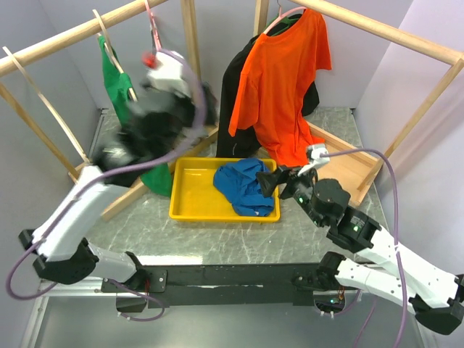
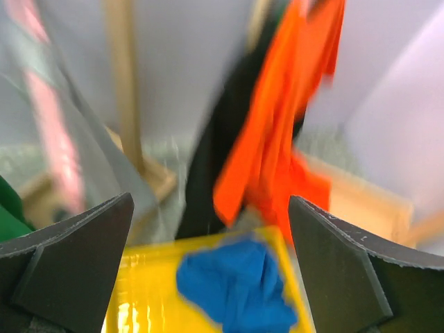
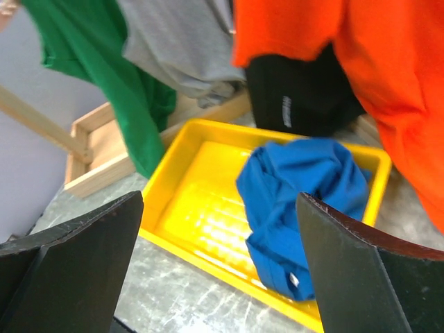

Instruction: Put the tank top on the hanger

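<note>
progress: green tank top (image 1: 110, 72) hangs on wooden hanger (image 1: 104, 32) at the rail (image 1: 65, 40), seems done | left pincer (image 2: 210, 208): apart, empty | right pincer (image 3: 222, 201): apart, empty | remaining: probably nothing

Our left arm (image 1: 72, 210) rises from its base at near left, white link slanting up & away to a raised wrist at far left. That end is blurred in the top view. On it the left gripper (image 2: 208, 257) has jaws spread wide, w/ dark fingers (image 2: 69, 267) at the wrist cam's lower corners. Our right arm (image 1: 377, 250) stays low from its near-right base, elbow bent, reaching left & far toward centre. Its right gripper (image 1: 271, 181) pts left, jaws also wide apart in the wrist view.
</note>
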`<state>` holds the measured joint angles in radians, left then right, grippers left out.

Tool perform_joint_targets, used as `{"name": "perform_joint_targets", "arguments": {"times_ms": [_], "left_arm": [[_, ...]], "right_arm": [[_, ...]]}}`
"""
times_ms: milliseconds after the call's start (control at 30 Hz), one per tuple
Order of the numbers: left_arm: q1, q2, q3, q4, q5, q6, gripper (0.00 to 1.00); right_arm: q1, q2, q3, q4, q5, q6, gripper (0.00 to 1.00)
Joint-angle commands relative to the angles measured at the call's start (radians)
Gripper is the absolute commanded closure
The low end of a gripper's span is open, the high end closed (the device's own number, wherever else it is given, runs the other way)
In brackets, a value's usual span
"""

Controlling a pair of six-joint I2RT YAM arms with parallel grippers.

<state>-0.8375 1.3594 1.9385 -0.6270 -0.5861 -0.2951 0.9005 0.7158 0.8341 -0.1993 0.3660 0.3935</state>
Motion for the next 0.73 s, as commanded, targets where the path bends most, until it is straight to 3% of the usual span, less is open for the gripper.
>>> {"name": "perform_joint_targets", "arguments": {"times_ms": [0, 33, 233, 367, 700], "left_arm": [[-0.067, -0.012, -0.235, 0.088, -0.028, -0.101, 0.0], [-0.081, -0.032, -0.363, 0.16, -0.003, -0.119, 0.01], [-0.112, -0.152, -0.798, 0.366, 0.112, -0.278, 0.01], [-0.133, -0.164, -0.901, 0.337, 0.06, -0.401, 0.0], [-0.146, -0.238, -1.052, 0.332, 0.058, -0.45, 0.01]], "right_arm": [[0.002, -0.073, -0.102, -0.012, 0.103, 0.106, 0.0], [0.002, -0.082, -0.146, -0.012, 0.109, 0.142, 0.0], [0.001, -0.142, -0.308, 0.004, 0.132, 0.274, 0.0], [0.002, -0.157, -0.365, 0.049, 0.126, 0.286, 0.0], [0.002, -0.102, -0.329, 0.026, 0.133, 0.235, 0.0]]}}
